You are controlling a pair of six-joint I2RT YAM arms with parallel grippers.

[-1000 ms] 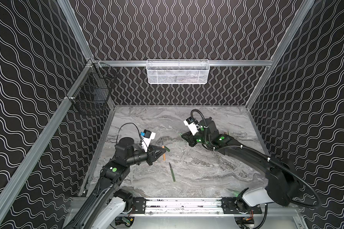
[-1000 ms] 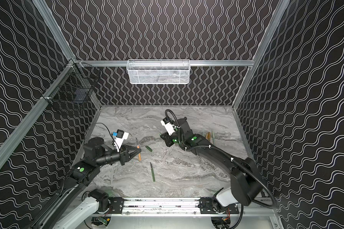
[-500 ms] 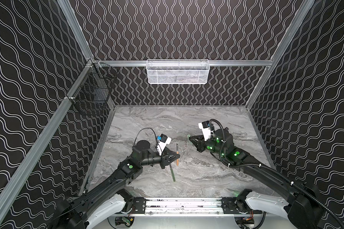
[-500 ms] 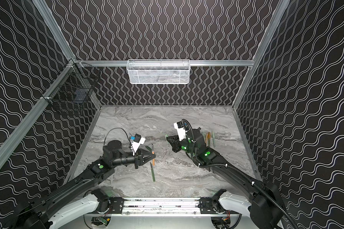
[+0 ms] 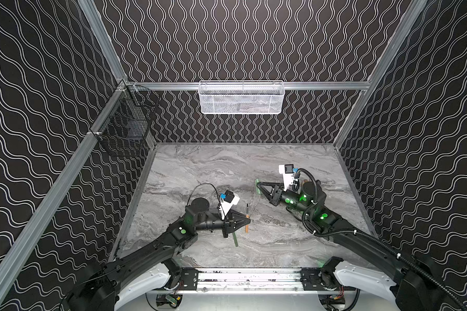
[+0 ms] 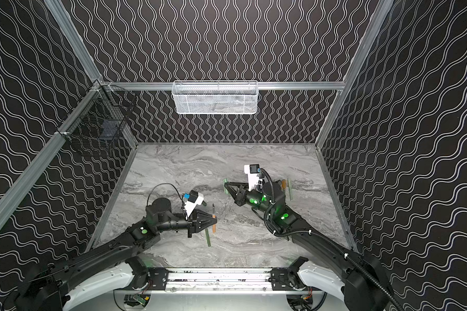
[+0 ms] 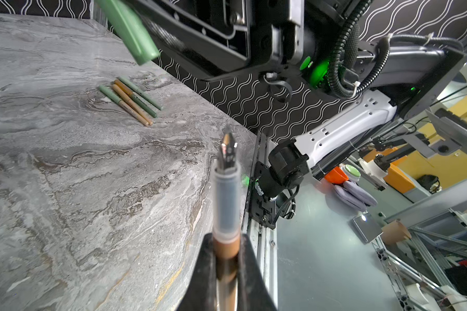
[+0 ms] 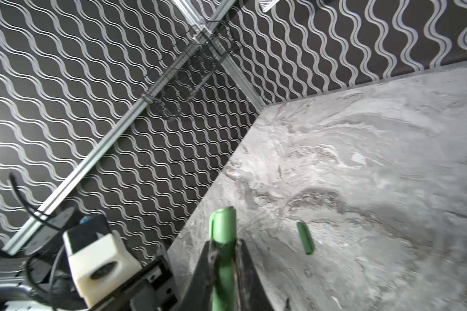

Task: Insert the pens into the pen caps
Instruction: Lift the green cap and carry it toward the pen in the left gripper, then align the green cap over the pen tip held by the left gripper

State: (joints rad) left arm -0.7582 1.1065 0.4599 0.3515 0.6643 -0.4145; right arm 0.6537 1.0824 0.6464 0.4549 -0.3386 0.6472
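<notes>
The left gripper (image 5: 249, 221) has swung in toward the middle and now hangs over a dark green pen (image 5: 235, 240), hiding its upper end. It is clamped on an orange pen (image 5: 246, 228), dark tapered tip pointing to the back wall. The right gripper (image 5: 258, 185) pinches a pale green cap (image 8: 223, 224), a smooth stubby tube well apart from that tip. A loose dark green cap (image 8: 305, 238) lies on the veined grey table (image 5: 213, 167). Four pens (image 7: 131, 101) lie side by side, mostly hidden behind the right arm in both top views.
</notes>
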